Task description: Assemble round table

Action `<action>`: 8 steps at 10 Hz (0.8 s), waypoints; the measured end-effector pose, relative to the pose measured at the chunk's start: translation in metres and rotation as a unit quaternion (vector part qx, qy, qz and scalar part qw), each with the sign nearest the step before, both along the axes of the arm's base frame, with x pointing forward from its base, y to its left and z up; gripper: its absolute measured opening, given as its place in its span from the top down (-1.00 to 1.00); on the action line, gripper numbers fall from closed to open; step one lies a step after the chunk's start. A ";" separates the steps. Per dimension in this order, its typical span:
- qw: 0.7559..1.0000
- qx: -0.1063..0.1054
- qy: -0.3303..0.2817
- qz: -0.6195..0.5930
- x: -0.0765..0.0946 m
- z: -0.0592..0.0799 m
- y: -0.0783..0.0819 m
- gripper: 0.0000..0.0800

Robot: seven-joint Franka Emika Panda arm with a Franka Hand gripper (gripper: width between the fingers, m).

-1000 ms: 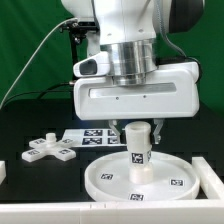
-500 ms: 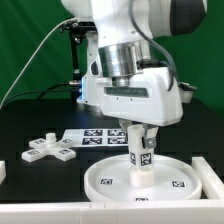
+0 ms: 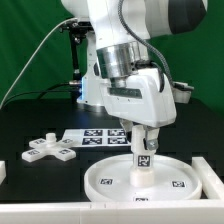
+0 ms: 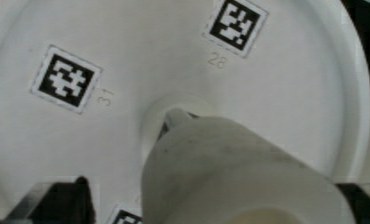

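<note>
The large round rimmed disc [image 3: 140, 177] lies on the black table at the front, toward the exterior view's right. The short thick cylinder [image 3: 141, 165] stands upright on the disc's centre, tags on its side. My gripper [image 3: 141, 140] is open around the cylinder's upper part, one finger on each side. In the wrist view the cylinder [image 4: 235, 170] fills the foreground between dark fingertips [image 4: 61, 200], with the tagged disc surface [image 4: 146, 60] behind it. The small cross-shaped piece [image 3: 49, 150] lies on the table at the exterior view's left, apart from the disc.
The marker board [image 3: 95, 137] lies flat behind the disc. White bars run along the front edge [image 3: 40, 212] and at the right edge [image 3: 211, 178]. A green backdrop and cables stand behind the arm.
The wrist and gripper have rotated about the upright cylinder, turning it on the disc's hub. The disc and cross-shaped piece have stayed put.
</note>
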State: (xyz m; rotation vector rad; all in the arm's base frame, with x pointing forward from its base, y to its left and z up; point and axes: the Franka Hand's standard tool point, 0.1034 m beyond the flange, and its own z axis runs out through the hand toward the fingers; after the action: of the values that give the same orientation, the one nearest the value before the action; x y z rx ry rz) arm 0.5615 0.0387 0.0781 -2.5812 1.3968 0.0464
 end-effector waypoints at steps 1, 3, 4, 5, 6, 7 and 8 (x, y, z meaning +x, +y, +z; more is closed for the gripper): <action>0.995 -0.004 -0.007 0.103 0.002 0.004 0.003 -0.62; 0.983 -0.008 -0.017 0.185 0.003 0.005 0.004 -0.62; 0.974 -0.010 -0.025 0.223 0.003 0.005 0.004 -0.62; 0.965 -0.013 -0.032 0.259 0.003 0.005 0.004 -0.62; 0.949 -0.020 -0.040 0.313 0.003 0.005 0.003 -0.62; 0.912 -0.045 -0.042 0.405 0.002 0.005 0.002 -0.62; 0.886 -0.057 -0.040 0.458 0.001 0.004 0.004 -0.62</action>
State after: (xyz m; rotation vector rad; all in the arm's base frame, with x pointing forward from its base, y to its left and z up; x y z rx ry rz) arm 0.5625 0.0426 0.0817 -3.0354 0.0470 -0.0041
